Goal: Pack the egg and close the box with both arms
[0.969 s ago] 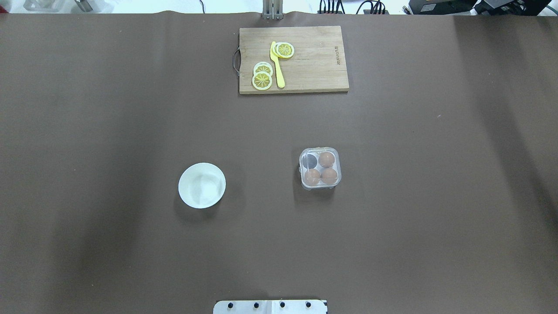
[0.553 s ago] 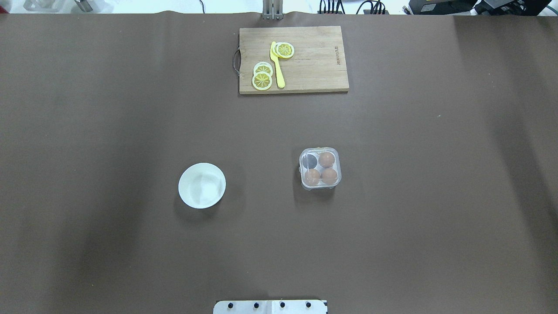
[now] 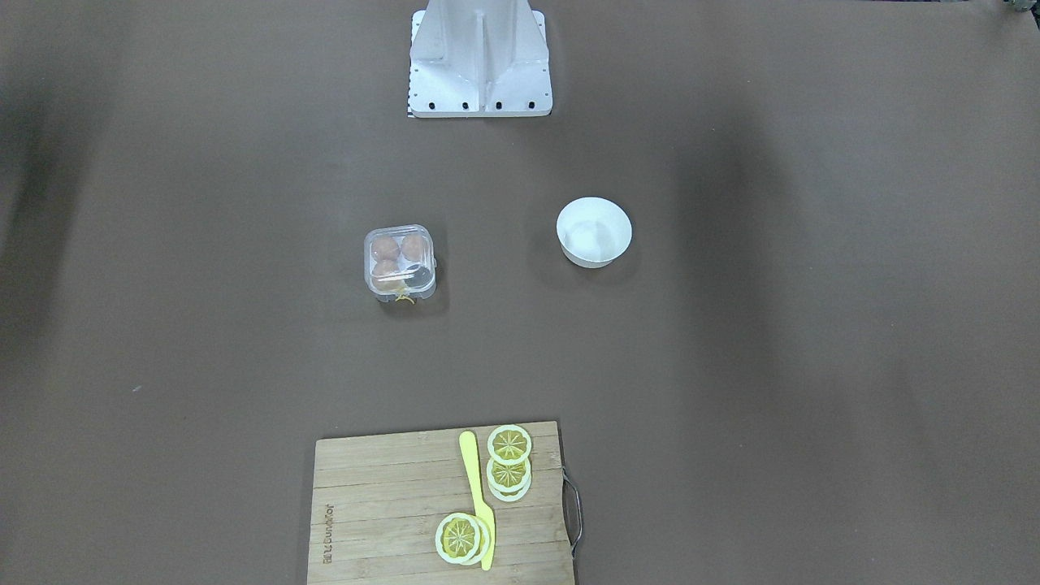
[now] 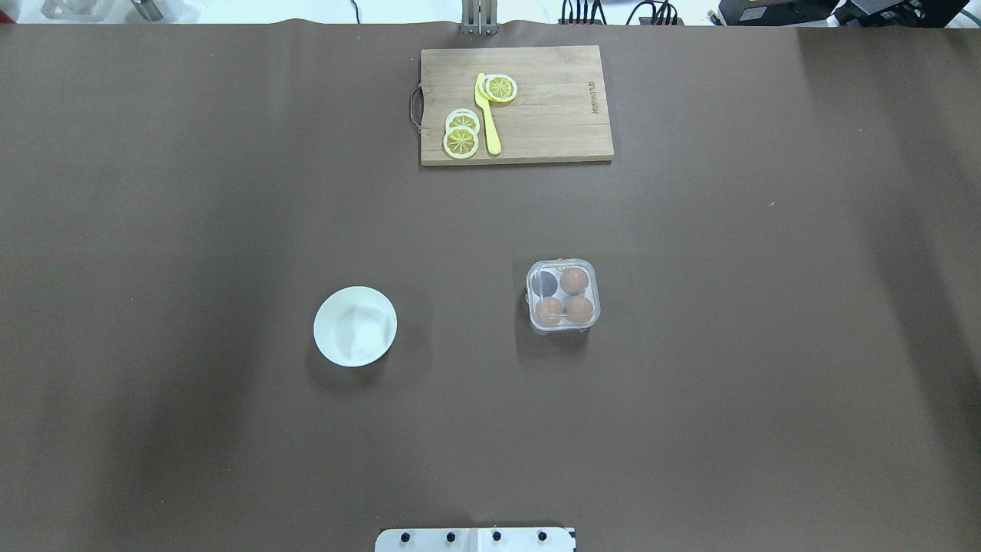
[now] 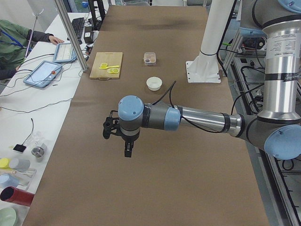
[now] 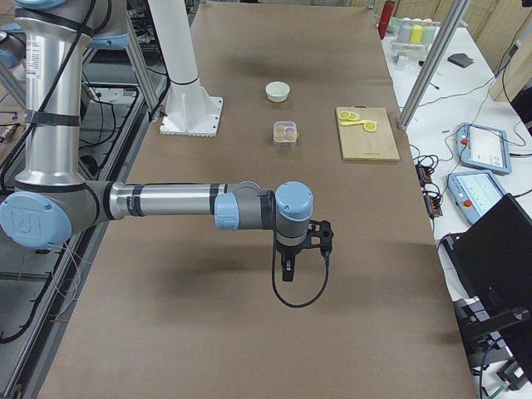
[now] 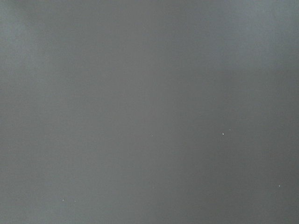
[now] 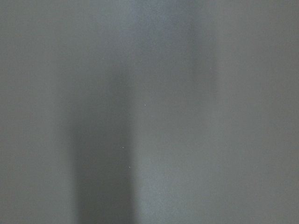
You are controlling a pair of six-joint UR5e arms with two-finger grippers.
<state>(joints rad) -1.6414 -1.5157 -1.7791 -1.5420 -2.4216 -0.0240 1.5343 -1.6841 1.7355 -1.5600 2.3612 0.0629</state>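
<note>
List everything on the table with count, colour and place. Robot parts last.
table cover: one, brown, under everything
box: one, clear plastic, robot's right of centre
eggs: three, tan-brown, in the box; fourth cell empty
bowl: one, white, robot's left of centre, apart from the box
cutting board: one, pale wood, far edge
lemon slices: at least four, yellow and white, on the cutting board
knife: one, yellow, among the slices
base block: one, white, near edge
left arm, right arm: two, silver with pale-blue joints, each over its own table end
left pincer, right pincer: two, black, pointing down; open or shut cannot be told
</note>
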